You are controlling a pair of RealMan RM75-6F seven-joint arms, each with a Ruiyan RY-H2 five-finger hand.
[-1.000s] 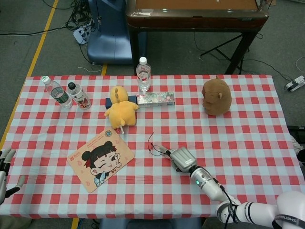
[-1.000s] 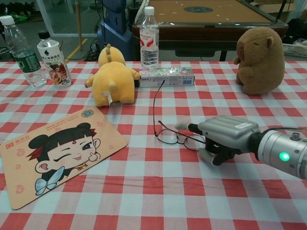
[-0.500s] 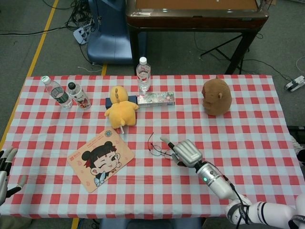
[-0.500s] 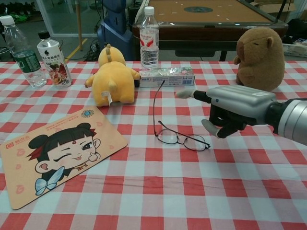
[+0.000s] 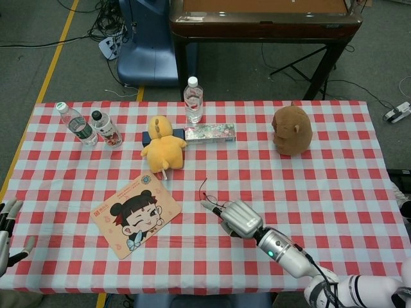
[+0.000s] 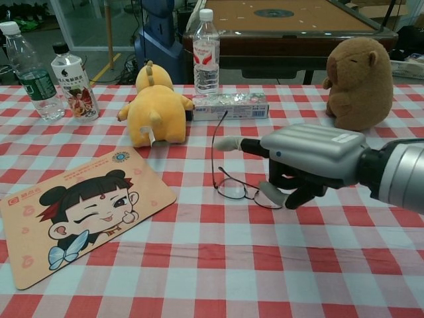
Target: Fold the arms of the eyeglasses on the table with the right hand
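Thin black-rimmed eyeglasses [image 6: 233, 189] lie on the checked tablecloth at mid-table, lenses toward me. One arm [image 6: 213, 147] is unfolded and points away toward the box. My right hand [image 6: 306, 161] hovers over the right lens. Its forefinger [image 6: 230, 142] stretches left above the frame, and its thumb [image 6: 270, 192] dips to the right lens; contact is unclear. In the head view the right hand [image 5: 239, 218] covers most of the eyeglasses [image 5: 203, 190]. My left hand [image 5: 6, 226] hangs beyond the table's left front corner, fingers spread and holding nothing.
A yellow plush [image 6: 156, 109], a water bottle [image 6: 206, 53] and a flat box [image 6: 232, 105] stand behind the glasses. A brown plush [image 6: 360, 73] sits at the back right. A cartoon mouse pad [image 6: 76, 212] lies front left, with two bottles [image 6: 30, 73] beyond it.
The right hand rose off the table beside the right lens, then swung left and down over the glasses with its forefinger out. The glasses and the left hand stayed put.
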